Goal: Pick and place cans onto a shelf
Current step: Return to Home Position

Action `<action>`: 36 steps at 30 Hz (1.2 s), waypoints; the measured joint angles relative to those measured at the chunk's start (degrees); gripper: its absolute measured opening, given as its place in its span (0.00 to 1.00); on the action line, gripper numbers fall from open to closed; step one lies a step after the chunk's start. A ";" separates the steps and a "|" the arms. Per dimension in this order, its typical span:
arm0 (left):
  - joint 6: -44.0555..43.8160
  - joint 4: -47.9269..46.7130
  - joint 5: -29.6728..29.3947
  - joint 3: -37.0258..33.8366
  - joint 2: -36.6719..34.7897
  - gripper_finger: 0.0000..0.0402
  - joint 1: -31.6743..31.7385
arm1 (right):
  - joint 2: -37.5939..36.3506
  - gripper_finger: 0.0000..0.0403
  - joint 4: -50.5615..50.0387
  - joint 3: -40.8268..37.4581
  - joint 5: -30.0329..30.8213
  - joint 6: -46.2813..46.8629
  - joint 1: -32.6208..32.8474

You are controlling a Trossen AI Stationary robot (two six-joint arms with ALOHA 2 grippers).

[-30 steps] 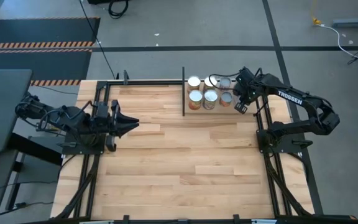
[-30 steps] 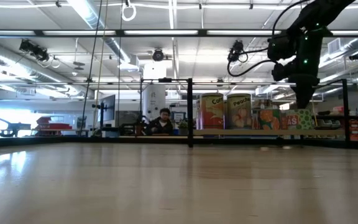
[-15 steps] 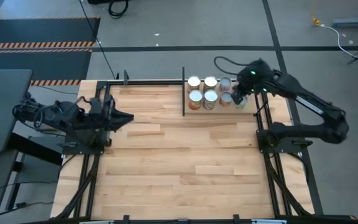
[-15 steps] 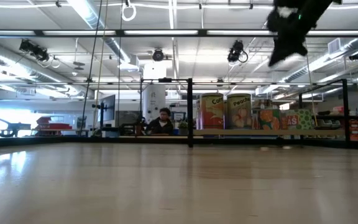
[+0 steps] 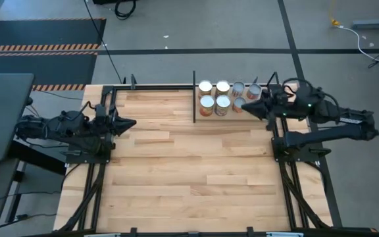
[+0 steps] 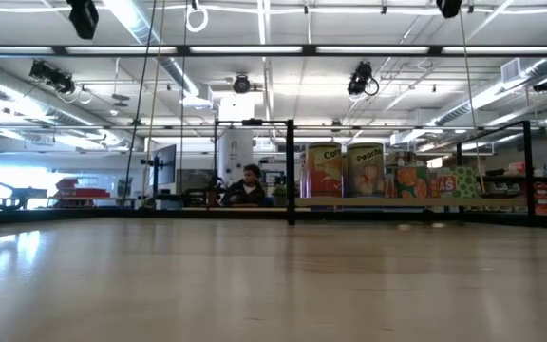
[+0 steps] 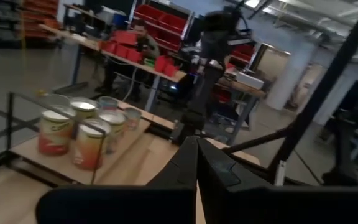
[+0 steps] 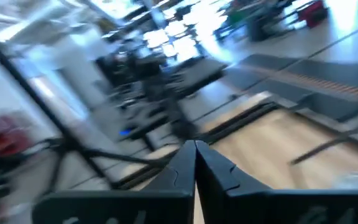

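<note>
Table (image 5: 196,164) is carrying the shelf (image 5: 232,116) at its far edge, a little toward the right arm's side. The two dark arms are folding back at their own sides of it. I am judging this as the return to rest, because no can is showing anywhere off the shelf. The cans (image 5: 222,102) are standing upright on the shelf in two close rows, with their round tops shining upward. I am counting seven tops from above, and they are probably crowding together so that all are fitting on the small board. The right claw (image 5: 249,108) is hanging just beside the right end of the near row in the high view and pointing toward the cans. The low view is showing no finger at the level of the labels, so I am judging this claw to be well above them and touching none. Its fingers (image 8: 179,169) are pressing together with only a thin line between, gripping nothing. The left claw (image 5: 131,122) is hanging over the left edge of the table, well apart from the shelf, and facing the cans from far. Its fingers (image 7: 183,167) are likewise lying closed on each other and carrying nothing.
</note>
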 joint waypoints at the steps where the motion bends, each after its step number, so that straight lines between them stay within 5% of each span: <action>1: -0.36 -0.38 -0.37 -0.03 -0.19 0.02 0.00 | -0.32 0.05 -0.05 0.00 -1.69 1.02 1.03; 5: -0.38 -0.70 0.23 -0.03 0.00 0.04 -0.10 | -0.52 0.07 0.47 0.00 -9.47 2.48 3.47; 10: -1.77 -0.05 0.38 -0.03 0.07 0.07 -0.11 | -0.04 0.07 0.44 0.00 -11.11 2.79 4.35; 22: -0.21 0.08 9.29 -0.03 0.05 0.06 -0.11 | 1.07 0.07 5.34 0.00 -19.39 -24.20 3.26; 29: -0.34 0.54 10.35 -0.03 0.05 0.06 -0.11 | 1.16 0.07 5.26 0.00 -29.57 -18.17 3.51; 36: -0.43 1.24 10.26 -0.03 0.06 0.07 -0.11 | 2.01 0.07 5.94 0.00 -29.21 -10.78 3.52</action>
